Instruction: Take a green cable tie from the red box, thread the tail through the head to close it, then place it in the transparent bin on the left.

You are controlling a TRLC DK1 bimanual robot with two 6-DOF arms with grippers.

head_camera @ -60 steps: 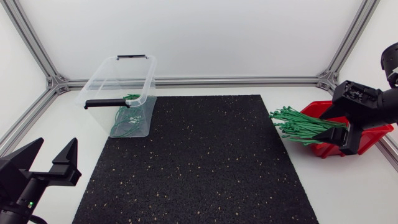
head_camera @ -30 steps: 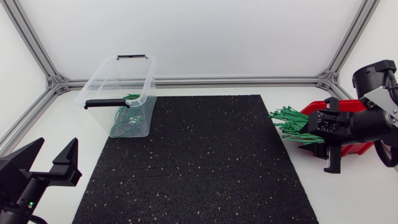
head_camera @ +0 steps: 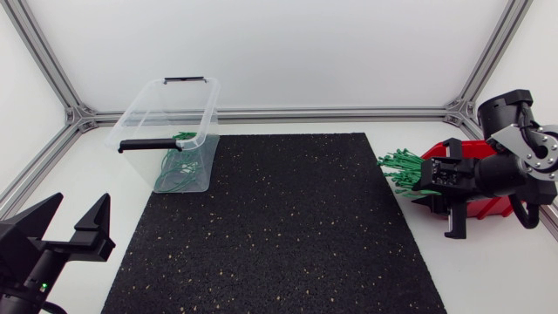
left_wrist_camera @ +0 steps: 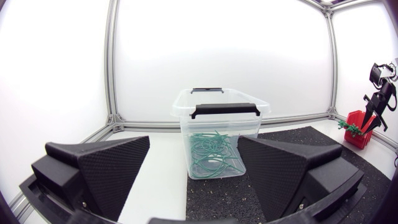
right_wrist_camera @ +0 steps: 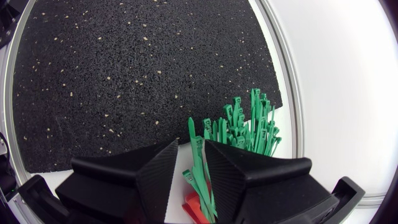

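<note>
The red box [head_camera: 490,208] stands at the table's right edge with a bundle of green cable ties [head_camera: 403,171] fanning out of it toward the mat. My right gripper [head_camera: 441,202] hangs low over the box's near-left side. In the right wrist view its fingers [right_wrist_camera: 158,174] stand a narrow gap apart with a few green cable ties [right_wrist_camera: 198,163] running between them; a sliver of table shows beside the ties. The transparent bin [head_camera: 139,109] at the back left holds closed green ties [head_camera: 179,167]. My left gripper [head_camera: 77,206] rests wide open at the front left, holding nothing.
A black speckled mat [head_camera: 279,227] covers the middle of the table between bin and box. Aluminium frame rails [head_camera: 331,112] run along the back and side edges. One of the bin's black handles [left_wrist_camera: 224,109] faces my left gripper [left_wrist_camera: 193,142].
My right gripper has swung down and to the left over the box's ties and its fingers have drawn much closer together. The left arm has not moved.
</note>
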